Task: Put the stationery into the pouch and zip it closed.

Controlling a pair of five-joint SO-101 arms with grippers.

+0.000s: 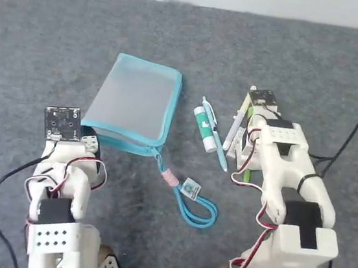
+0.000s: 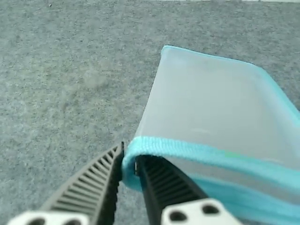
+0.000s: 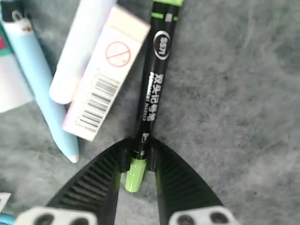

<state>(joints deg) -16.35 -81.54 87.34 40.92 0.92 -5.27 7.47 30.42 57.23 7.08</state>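
From above, the right arm (image 1: 289, 164) hid most of the marker (image 1: 247, 176) and the eraser (image 3: 105, 70) lying under it. The charm (image 1: 190, 188) on the strap was too small to make out. In the wrist views, the pouch (image 2: 211, 103), blue pen (image 3: 40, 79) and white pen (image 3: 79, 51) ran off the picture's edge.

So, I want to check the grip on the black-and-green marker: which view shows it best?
The right wrist view: the right gripper is shut on the marker near its green end. In the high view the arm covers most of it.
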